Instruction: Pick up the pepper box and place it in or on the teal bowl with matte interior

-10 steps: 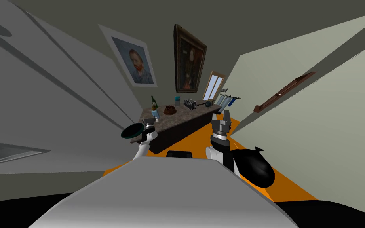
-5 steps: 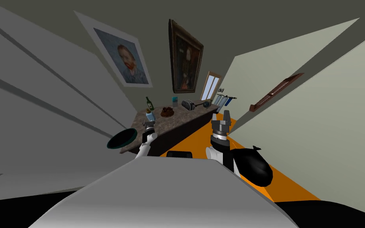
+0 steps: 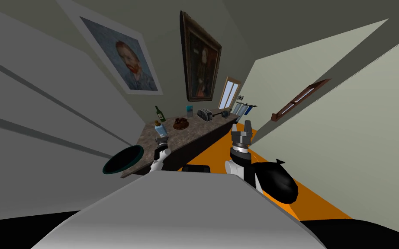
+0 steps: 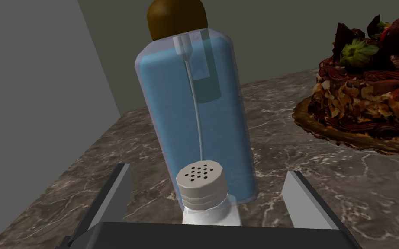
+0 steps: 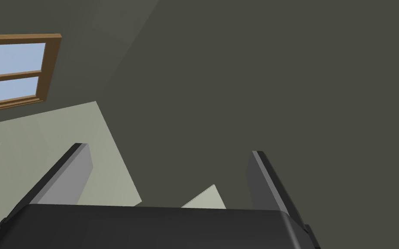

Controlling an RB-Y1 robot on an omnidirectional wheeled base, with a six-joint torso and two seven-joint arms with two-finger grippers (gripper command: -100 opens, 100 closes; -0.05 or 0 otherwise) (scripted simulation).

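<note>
On the dark marbled counter [image 3: 190, 132], left of centre in the head view, the left gripper [image 3: 162, 141] is held low over the slab. In the left wrist view its two fingers [image 4: 112, 199] are seen spread apart. The pepper box [image 4: 201, 183], a small white shaker with a grey perforated lid, is seen upright between them, close to the gripper's body. A gap is left on each side, and no contact with either finger is observed. A blue bottle [image 4: 198, 116] with a brown cap is seen upright just behind the pepper box. A chocolate cake [image 4: 367, 103] is set further along the counter, apart from both. The teal bowl [image 3: 123, 160] is found at the lower left of the head view, at the near end of the counter beside the left forearm. Its rim appears tilted; whether it rests flat cannot be told. The right gripper [image 3: 242, 127] is raised right of centre, away from the counter, with its fingers [image 5: 79, 173] likewise apart
</note>
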